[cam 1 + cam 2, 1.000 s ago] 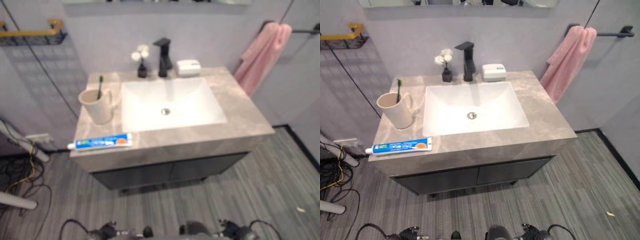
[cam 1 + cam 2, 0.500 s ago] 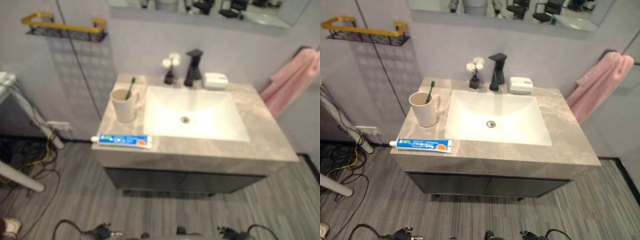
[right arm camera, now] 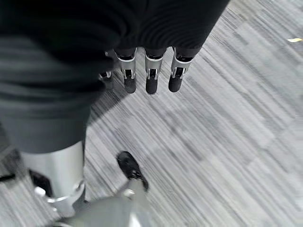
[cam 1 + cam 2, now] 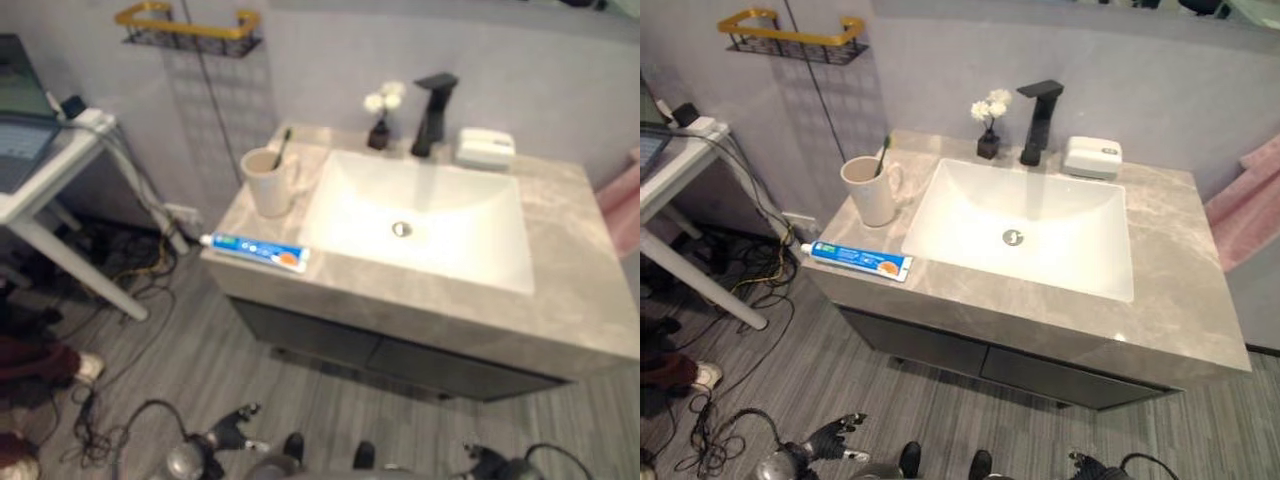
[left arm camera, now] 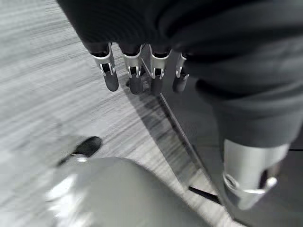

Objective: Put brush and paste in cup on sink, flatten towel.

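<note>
A beige cup point(image 4: 870, 192) stands on the grey counter point(image 4: 1165, 250) left of the white basin point(image 4: 1040, 225), with a green toothbrush point(image 4: 881, 158) upright in it. The blue toothpaste tube point(image 4: 857, 261) lies flat near the counter's front left edge. A pink towel point(image 4: 1252, 203) hangs bunched at the right edge. My left hand point(image 5: 134, 73) hangs low over the floor, fingers straight and holding nothing; it also shows at the left hand point(image 4: 827, 438) in the right eye view. My right hand point(image 3: 150, 78) hangs the same way, open and holding nothing.
A black faucet point(image 4: 1039, 122), a small vase of white flowers point(image 4: 989, 128) and a white soap box point(image 4: 1092, 158) stand behind the basin. A white table point(image 4: 45, 165), floor cables point(image 4: 140, 270) and a person's shoe point(image 4: 86, 368) are at the left. A gold shelf point(image 4: 190, 25) hangs on the wall.
The camera has swung left and tilted, so the vanity sits further right and the table has come into view. Cup, brush and tube have not moved on the counter.
</note>
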You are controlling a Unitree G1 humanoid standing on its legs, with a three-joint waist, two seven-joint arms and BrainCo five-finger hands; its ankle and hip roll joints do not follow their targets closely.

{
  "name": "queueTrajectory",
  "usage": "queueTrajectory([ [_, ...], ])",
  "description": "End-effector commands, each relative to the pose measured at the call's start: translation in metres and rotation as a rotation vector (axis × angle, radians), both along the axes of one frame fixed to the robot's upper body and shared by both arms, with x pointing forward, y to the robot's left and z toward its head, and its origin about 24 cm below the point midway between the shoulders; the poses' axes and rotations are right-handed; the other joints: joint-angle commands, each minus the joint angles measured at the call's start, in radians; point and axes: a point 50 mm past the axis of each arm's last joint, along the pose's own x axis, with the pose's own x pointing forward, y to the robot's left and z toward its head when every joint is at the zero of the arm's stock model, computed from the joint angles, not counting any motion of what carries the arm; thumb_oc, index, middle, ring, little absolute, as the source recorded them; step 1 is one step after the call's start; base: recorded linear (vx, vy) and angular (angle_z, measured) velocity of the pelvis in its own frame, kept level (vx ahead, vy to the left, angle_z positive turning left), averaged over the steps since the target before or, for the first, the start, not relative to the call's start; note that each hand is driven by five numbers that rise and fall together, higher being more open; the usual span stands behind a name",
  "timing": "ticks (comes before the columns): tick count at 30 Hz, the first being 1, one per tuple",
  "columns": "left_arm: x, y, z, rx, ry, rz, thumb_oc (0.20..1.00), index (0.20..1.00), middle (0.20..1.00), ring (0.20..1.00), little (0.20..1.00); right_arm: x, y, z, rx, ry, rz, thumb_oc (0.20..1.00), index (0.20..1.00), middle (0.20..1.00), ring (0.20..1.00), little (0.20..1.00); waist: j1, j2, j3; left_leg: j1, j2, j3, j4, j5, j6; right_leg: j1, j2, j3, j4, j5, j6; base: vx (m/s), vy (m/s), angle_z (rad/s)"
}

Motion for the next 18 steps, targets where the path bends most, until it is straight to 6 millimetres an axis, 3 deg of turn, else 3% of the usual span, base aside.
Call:
queueTrajectory([
  [1, 0.01, 0.018, 0.023, 0.034, -0.044, -0.137, 1.0, 1.0, 1.0, 1.0, 1.0, 0.021, -0.013, 0.01, -0.048, -0.012, 0.081, 1.0, 1.0, 1.0, 1.0, 1.0, 0.045, -0.032, 0.002, -0.002, -0.022, -0.005, 0.029, -0.014, -0.003, 0.035, -0.06, -0.001, 0.061, -0.06, 0.048, 0.03, -0.027, 0.47],
  [2, 0.01, 0.02, 0.025, 0.034, -0.042, -0.136, 1.0, 1.0, 1.0, 1.0, 1.0, 0.02, -0.012, 0.009, -0.046, -0.012, 0.082, 1.0, 1.0, 1.0, 1.0, 1.0, 0.042, -0.034, 0.001, 0.0, -0.022, -0.008, 0.026, -0.012, -0.003, 0.037, -0.06, -0.004, 0.061, -0.061, 0.048, 0.05, -0.014, 0.47],
  [4, 0.016, 0.025, 0.054, 0.035, -0.097, -0.256, 1.0, 1.0, 1.0, 1.0, 1.0, 0.034, -0.022, 0.018, -0.063, -0.063, 0.032, 1.0, 1.0, 1.0, 1.0, 1.0, 0.061, -0.022, -0.008, 0.008, -0.025, -0.024, 0.003, -0.004, -0.004, 0.047, -0.061, -0.028, 0.06, -0.065, 0.052, 0.05, -0.002, 0.35],
  [6, 0.02, 0.027, 0.069, 0.03, -0.122, -0.292, 1.0, 1.0, 1.0, 1.0, 1.0, 0.04, -0.023, 0.02, -0.064, -0.082, 0.028, 1.0, 1.0, 1.0, 1.0, 1.0, 0.063, -0.022, -0.01, 0.014, -0.026, -0.028, -0.007, 0.0, -0.004, 0.051, -0.062, -0.036, 0.058, -0.064, 0.053, 0.04, 0.019, 0.29],
  [7, 0.032, 0.024, 0.103, 0.023, -0.208, -0.399, 1.0, 1.0, 1.0, 1.0, 1.0, 0.053, -0.025, 0.026, -0.067, -0.128, 0.038, 1.0, 1.0, 1.0, 1.0, 1.0, 0.071, -0.013, -0.015, 0.019, -0.025, -0.031, -0.021, 0.004, -0.002, 0.055, -0.064, -0.043, 0.055, -0.062, 0.056, 0.05, 0.046, 0.23],
  [9, 0.041, 0.017, 0.141, 0.007, -0.291, -0.502, 1.0, 1.0, 1.0, 1.0, 1.0, 0.059, -0.025, 0.029, -0.069, -0.141, 0.072, 1.0, 1.0, 1.0, 1.0, 1.0, 0.076, -0.01, -0.018, 0.025, -0.024, -0.035, -0.039, 0.01, -0.004, 0.056, -0.063, -0.046, 0.051, -0.059, 0.059, 0.03, 0.038, 0.15],
  [10, 0.04, 0.018, 0.144, 0.01, -0.287, -0.498, 1.0, 1.0, 1.0, 1.0, 1.0, 0.06, -0.023, 0.028, -0.064, -0.141, 0.075, 1.0, 1.0, 1.0, 1.0, 1.0, 0.074, -0.014, -0.018, 0.026, -0.024, -0.035, -0.039, 0.01, -0.004, 0.057, -0.063, -0.046, 0.05, -0.058, 0.058, 0.01, 0.036, 0.1],
  [11, 0.047, 0.009, 0.173, -0.008, -0.365, -0.561, 1.0, 1.0, 1.0, 1.0, 1.0, 0.058, -0.025, 0.029, -0.067, -0.121, 0.102, 1.0, 1.0, 1.0, 1.0, 1.0, 0.086, -0.007, -0.02, 0.024, -0.027, -0.043, -0.039, 0.01, -0.005, 0.061, -0.066, -0.059, 0.046, -0.054, 0.062, 0.01, 0.035, 0.04],
  [13, 0.05, 0.005, 0.203, -0.008, -0.452, -0.594, 1.0, 1.0, 1.0, 1.0, 1.0, 0.051, -0.022, 0.025, -0.056, -0.083, 0.124, 1.0, 1.0, 1.0, 1.0, 1.0, 0.087, -0.008, -0.027, 0.02, -0.03, -0.054, -0.039, 0.008, -0.006, 0.069, -0.069, -0.074, 0.036, -0.047, 0.065, 0.03, 0.034, 0.08],
  [14, 0.048, 0.005, 0.205, -0.005, -0.45, -0.592, 1.0, 1.0, 1.0, 1.0, 1.0, 0.052, -0.021, 0.025, -0.053, -0.083, 0.126, 1.0, 1.0, 1.0, 1.0, 1.0, 0.084, -0.012, -0.028, 0.019, -0.03, -0.055, -0.039, 0.008, -0.006, 0.069, -0.069, -0.075, 0.035, -0.046, 0.065, 0.03, 0.038, 0.15],
  [15, 0.05, 0.004, 0.224, -0.007, -0.539, -0.59, 1.0, 1.0, 1.0, 1.0, 1.0, 0.045, -0.017, 0.021, -0.041, -0.056, 0.132, 1.0, 1.0, 1.0, 1.0, 1.0, 0.087, -0.012, -0.035, 0.015, -0.033, -0.062, -0.039, 0.007, -0.006, 0.072, -0.073, -0.086, 0.026, -0.038, 0.068, 0.03, 0.04, 0.19],
  [17, 0.05, 0.007, 0.234, 0.005, -0.586, -0.569, 1.0, 1.0, 1.0, 1.0, 1.0, 0.043, -0.013, 0.018, -0.027, -0.053, 0.135, 1.0, 1.0, 1.0, 1.0, 1.0, 0.081, -0.018, -0.038, 0.012, -0.035, -0.062, -0.039, 0.006, -0.005, 0.073, -0.074, -0.088, 0.019, -0.032, 0.07, 0.02, 0.038, 0.19],
  [18, 0.055, 0.008, 0.249, 0.025, -0.683, -0.549, 1.0, 1.0, 1.0, 1.0, 1.0, 0.036, -0.01, 0.014, -0.014, -0.035, 0.13, 1.0, 1.0, 1.0, 1.0, 1.0, 0.083, -0.019, -0.042, 0.01, -0.035, -0.06, -0.039, 0.004, -0.004, 0.072, -0.076, -0.087, 0.01, -0.023, 0.075, 0.02, 0.039, 0.08],
])
